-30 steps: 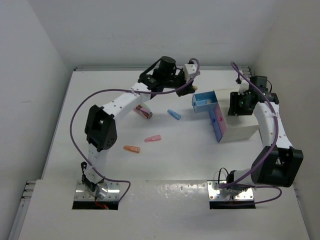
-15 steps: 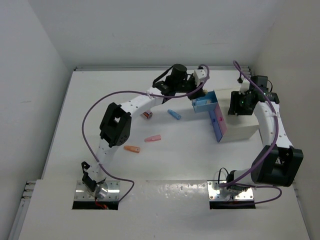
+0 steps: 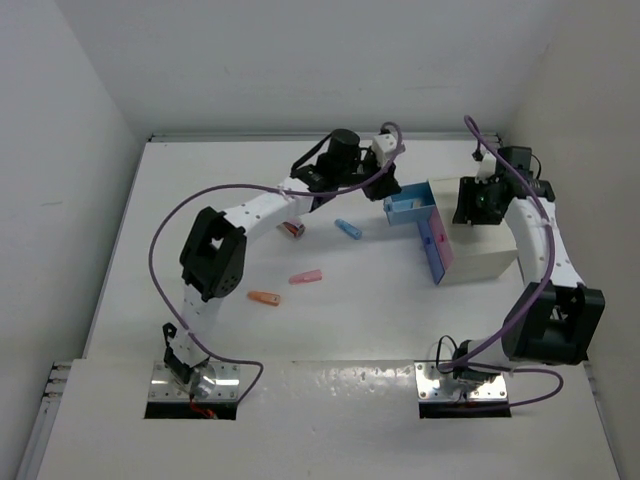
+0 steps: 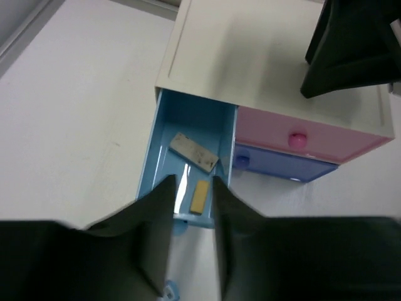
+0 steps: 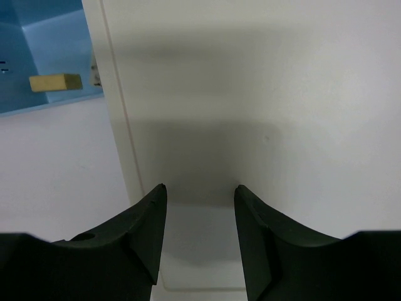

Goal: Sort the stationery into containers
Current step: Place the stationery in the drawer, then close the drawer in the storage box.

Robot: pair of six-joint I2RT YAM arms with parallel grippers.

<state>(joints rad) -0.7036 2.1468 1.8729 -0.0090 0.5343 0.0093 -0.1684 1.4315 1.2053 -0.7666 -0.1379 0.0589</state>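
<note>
The light blue drawer (image 4: pixel 164 150) stands pulled out of the white cabinet (image 3: pixel 483 250). A yellow piece (image 4: pixel 200 196) and a pale flat piece (image 4: pixel 195 152) lie in it. My left gripper (image 4: pixel 193 188) hovers just above the drawer's front end, open, with nothing between its fingers. The pink drawer (image 4: pixel 326 139) and a darker blue one (image 4: pixel 282 168) show beside it. On the table lie a blue piece (image 3: pixel 347 229), a pink piece (image 3: pixel 306 277), an orange piece (image 3: pixel 264 298) and a pink-red cylinder (image 3: pixel 292 229). My right gripper (image 5: pixel 200 191) is open over the cabinet's top.
The left arm arches across the table's back, over the cylinder. White walls close in the table at the back and on both sides. The right wrist view catches the blue drawer's corner (image 5: pixel 37 25) with the yellow piece (image 5: pixel 55 82) in it.
The left gripper stayed by the blue drawer and its jaws have parted; the yellow piece now lies in the drawer. The right gripper has stayed on the cabinet.
</note>
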